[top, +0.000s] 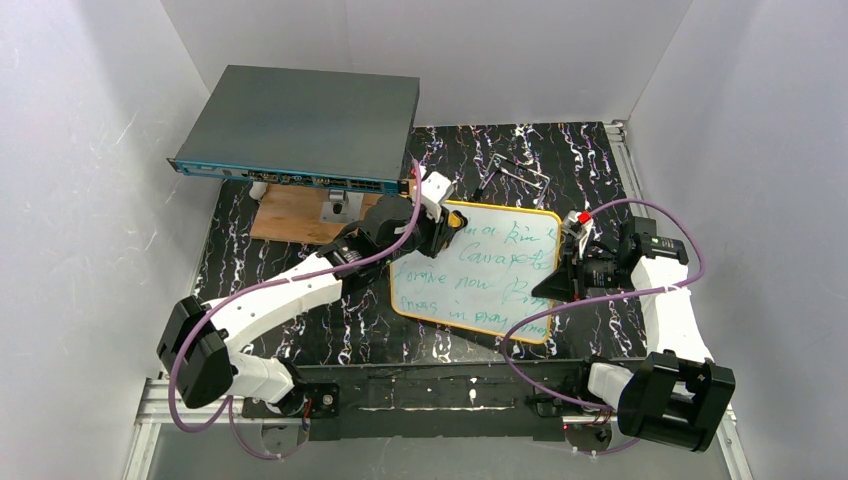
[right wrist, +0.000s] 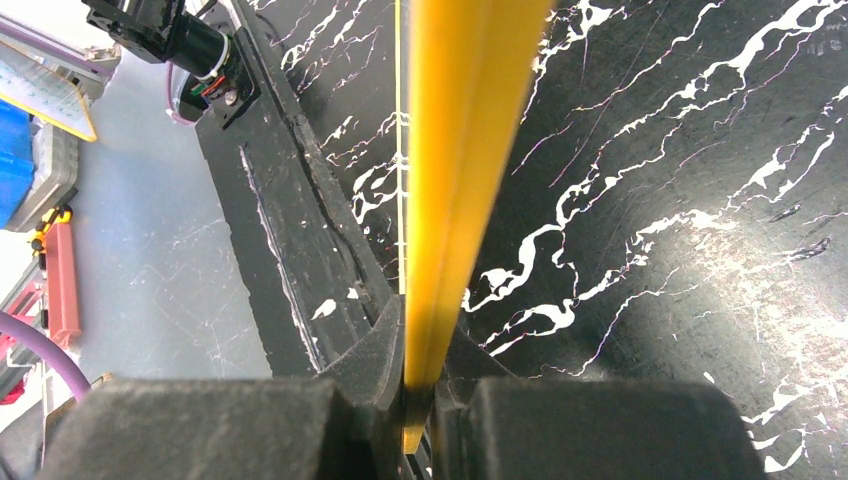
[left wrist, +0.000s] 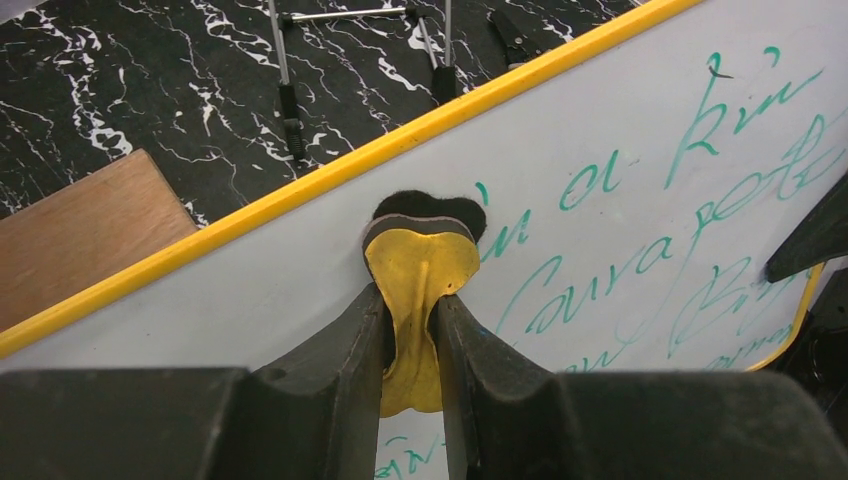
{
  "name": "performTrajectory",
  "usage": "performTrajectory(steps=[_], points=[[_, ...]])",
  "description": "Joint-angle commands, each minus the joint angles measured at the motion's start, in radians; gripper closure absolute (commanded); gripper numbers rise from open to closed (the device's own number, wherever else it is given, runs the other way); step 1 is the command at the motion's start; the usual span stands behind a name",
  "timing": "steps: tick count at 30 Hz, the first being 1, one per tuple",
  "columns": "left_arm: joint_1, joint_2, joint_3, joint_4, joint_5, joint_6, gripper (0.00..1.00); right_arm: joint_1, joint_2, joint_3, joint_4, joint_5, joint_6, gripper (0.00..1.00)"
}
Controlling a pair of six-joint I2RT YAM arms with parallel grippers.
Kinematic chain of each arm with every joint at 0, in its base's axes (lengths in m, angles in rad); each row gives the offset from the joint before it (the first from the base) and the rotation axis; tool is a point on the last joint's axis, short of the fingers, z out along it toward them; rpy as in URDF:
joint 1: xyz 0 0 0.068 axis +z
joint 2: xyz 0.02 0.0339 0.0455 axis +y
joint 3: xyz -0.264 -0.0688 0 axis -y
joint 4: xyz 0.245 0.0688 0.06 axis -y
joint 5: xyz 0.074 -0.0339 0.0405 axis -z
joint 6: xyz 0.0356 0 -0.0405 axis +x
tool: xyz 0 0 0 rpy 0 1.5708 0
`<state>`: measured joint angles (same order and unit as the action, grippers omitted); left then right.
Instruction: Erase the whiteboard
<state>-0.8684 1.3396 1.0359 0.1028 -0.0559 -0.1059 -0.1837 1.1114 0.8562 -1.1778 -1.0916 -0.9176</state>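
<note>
The whiteboard [top: 485, 270] has a yellow frame and green handwriting and is held tilted above the table by my right gripper; it also shows in the left wrist view [left wrist: 620, 170]. My left gripper [top: 440, 228] is shut on a small yellow eraser [left wrist: 420, 275] whose black felt [left wrist: 425, 205] presses on the board near its upper left edge. The area left of the eraser is blank. My right gripper [top: 562, 282] is shut on the board's right edge; its yellow frame [right wrist: 465, 150] runs between my fingertips [right wrist: 380, 350].
A dark-grey flat box [top: 300, 130] stands at the back left on a brown wooden board [top: 300, 215]. A wire stand [top: 520, 172] lies behind the whiteboard. White walls close in the left, right and back.
</note>
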Motion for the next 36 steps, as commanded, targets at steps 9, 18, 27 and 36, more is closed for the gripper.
performTrajectory(steps=[9,18,27,36], points=[[0.068,-0.103,-0.096,-0.014,-0.029,-0.006,1.0,0.016,-0.03,-0.002,0.033,0.147,-0.12,0.99],[0.068,-0.118,-0.148,0.016,0.145,-0.013,1.0,0.016,-0.028,0.0,0.032,0.145,-0.119,0.99],[0.033,-0.078,-0.136,0.033,0.196,-0.023,1.0,0.016,-0.028,-0.001,0.035,0.147,-0.119,0.99],[0.014,-0.049,-0.089,0.032,0.18,-0.008,1.0,0.016,-0.027,-0.002,0.036,0.148,-0.119,0.99]])
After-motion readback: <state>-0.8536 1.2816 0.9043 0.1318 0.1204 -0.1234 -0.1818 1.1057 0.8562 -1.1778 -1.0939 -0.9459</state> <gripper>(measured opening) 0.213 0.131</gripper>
